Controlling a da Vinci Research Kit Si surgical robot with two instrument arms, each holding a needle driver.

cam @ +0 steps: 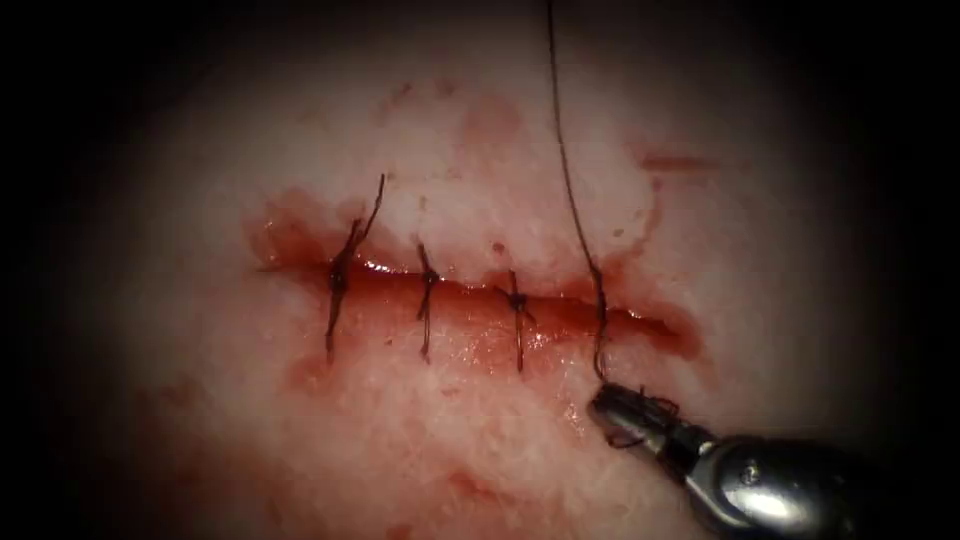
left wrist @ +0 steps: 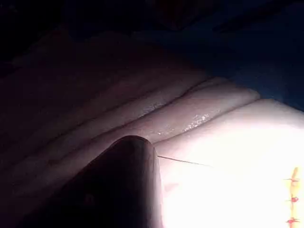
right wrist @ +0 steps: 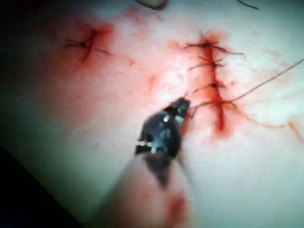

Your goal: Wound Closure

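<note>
The endoscope shows three tied stitches (cam: 427,300) across the cut (cam: 480,300), whose right end gapes. A fourth thread (cam: 575,215) crosses there, running down to the right tool (cam: 612,408), whose jaws look closed on its short end. No needle can be made out.

In the left wrist view, a taut thread (left wrist: 185,162) crosses the tissue (left wrist: 237,142).

The right wrist view shows the right tool (right wrist: 179,108) just beside the cut (right wrist: 218,109).

Pale pink tissue (cam: 420,440), glossy red fluid (cam: 470,305) along the cut (cam: 560,310), dark brown thread (cam: 565,150) and stitches (cam: 427,300), shiny silver tool (cam: 612,408).
</note>
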